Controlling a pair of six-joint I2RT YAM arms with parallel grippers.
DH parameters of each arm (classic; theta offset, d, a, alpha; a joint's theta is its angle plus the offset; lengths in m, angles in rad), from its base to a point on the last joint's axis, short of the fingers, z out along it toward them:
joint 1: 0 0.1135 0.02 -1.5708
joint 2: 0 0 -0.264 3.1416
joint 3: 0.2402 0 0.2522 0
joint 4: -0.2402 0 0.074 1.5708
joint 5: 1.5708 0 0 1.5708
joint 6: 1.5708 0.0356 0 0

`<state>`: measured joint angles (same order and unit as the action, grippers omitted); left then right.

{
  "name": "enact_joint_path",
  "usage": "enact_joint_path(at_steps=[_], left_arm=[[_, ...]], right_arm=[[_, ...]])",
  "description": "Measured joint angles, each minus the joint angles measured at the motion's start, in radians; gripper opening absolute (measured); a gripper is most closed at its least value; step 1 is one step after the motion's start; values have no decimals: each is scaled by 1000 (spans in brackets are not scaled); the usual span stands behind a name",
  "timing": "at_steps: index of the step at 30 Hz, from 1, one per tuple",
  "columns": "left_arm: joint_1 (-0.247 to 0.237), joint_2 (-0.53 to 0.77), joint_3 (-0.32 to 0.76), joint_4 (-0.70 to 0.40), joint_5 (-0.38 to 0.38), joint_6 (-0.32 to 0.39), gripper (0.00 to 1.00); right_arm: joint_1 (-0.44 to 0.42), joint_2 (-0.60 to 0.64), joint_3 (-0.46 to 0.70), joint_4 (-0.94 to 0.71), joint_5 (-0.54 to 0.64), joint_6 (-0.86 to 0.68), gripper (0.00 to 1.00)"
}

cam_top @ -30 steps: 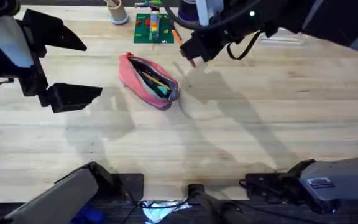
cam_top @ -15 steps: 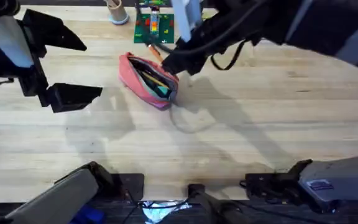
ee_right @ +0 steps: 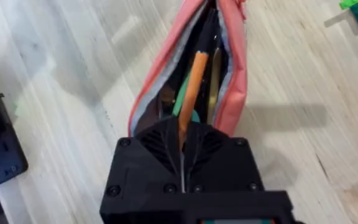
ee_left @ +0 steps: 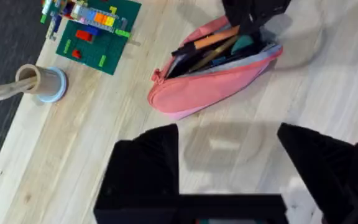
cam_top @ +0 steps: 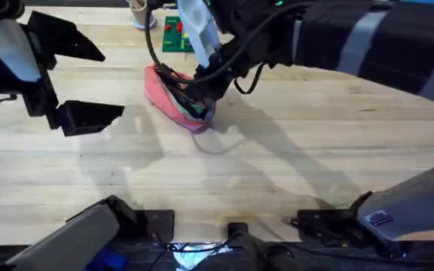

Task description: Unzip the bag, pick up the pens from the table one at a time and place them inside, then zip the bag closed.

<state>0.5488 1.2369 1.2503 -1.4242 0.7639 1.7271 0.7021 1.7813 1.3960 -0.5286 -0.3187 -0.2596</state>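
Bag [ee_right: 232,74] lies unzipped under the right claw [ee_right: 182,140], which pinches the orange pen [ee_right: 192,81] inside it.

Black angular fingers [ee_left: 148,168], matte black gripper housing [ee_right: 185,168] with round screws, white link [cam_top: 198,30], black cables, grey base covers.

The right arm reaches across, its black hand [ee_right: 182,146] clamped on something orange; the left black hand [ee_left: 229,165] hangs spread wide.
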Motion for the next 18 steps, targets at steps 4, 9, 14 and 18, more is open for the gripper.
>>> enact_joint_path(at_steps=[4,9,14,18], left_arm=[[0,0,0,0,0,0,994],[0,0,0,0,0,0,993],[0,0,0,0,0,0,993],[0,0,0,0,0,0,993]], right_arm=[[3,25,0,5,0,0,31],[5,63,0,20,0,0,31],[5,129,0,55,0,0,31],[5,157,0,87,-8,0,31]])
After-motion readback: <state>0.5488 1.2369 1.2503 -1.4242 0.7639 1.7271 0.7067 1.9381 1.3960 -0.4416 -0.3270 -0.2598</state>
